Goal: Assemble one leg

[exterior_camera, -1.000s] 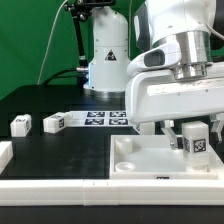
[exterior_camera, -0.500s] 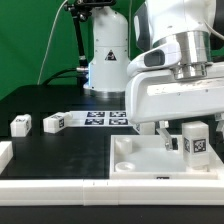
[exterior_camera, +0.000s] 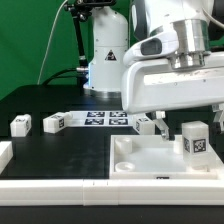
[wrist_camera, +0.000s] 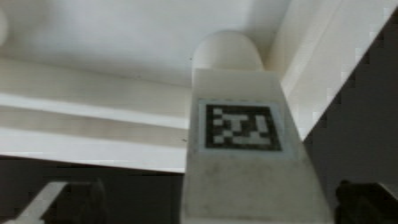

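Note:
A leg (exterior_camera: 194, 141), a small white block with a square tag on its face, stands upright in the near right corner of the white tray-like top (exterior_camera: 135, 165). My gripper (exterior_camera: 188, 119) hangs just above it, jaws apart and clear of the leg's sides. In the wrist view the leg (wrist_camera: 240, 130) rises between my open gripper (wrist_camera: 210, 205), with one dark fingertip (wrist_camera: 54, 202) well off to its side and the top (wrist_camera: 107, 60) beyond it.
Two loose legs (exterior_camera: 20, 124) (exterior_camera: 53, 122) lie on the black table at the exterior view's left, and a third (exterior_camera: 147, 124) lies behind the top. The marker board (exterior_camera: 100, 118) lies at the back. A white part (exterior_camera: 4, 153) sits at the left edge.
My gripper has let go of the leg and risen, shifting slightly toward the exterior view's left. The leg stays standing in the top's corner.

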Controlling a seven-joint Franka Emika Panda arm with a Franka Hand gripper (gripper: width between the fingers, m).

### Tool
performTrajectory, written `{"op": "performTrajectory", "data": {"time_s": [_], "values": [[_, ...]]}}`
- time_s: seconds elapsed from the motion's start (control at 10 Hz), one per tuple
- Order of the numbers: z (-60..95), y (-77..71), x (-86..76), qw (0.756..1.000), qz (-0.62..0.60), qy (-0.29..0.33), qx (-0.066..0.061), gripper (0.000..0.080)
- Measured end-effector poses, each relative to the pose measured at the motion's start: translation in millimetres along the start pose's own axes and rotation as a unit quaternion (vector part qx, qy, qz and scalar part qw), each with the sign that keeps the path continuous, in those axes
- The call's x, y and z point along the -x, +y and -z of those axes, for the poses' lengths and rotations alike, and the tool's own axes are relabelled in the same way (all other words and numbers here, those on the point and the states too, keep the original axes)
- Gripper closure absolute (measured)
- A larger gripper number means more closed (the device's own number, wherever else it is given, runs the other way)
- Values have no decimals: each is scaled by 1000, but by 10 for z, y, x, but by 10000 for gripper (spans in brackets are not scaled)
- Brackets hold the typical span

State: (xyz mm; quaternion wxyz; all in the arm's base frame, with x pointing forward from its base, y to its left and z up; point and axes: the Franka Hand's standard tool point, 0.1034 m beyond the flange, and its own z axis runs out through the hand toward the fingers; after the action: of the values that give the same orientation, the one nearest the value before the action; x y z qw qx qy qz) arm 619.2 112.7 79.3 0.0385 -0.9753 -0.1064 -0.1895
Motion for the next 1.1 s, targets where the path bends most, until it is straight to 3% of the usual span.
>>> {"op": "performTrajectory", "data": {"time_s": [0.2,0.5,1.0,1.1], "values": [[-15,-26,29,1000,0,-25,-6,151],[12,-149,75,985,-4,-168,-37,151],[-11,-110,57,985,-7,-169,-37,178],[-11,-110,57,985,-7,-169,-37,359]]}}
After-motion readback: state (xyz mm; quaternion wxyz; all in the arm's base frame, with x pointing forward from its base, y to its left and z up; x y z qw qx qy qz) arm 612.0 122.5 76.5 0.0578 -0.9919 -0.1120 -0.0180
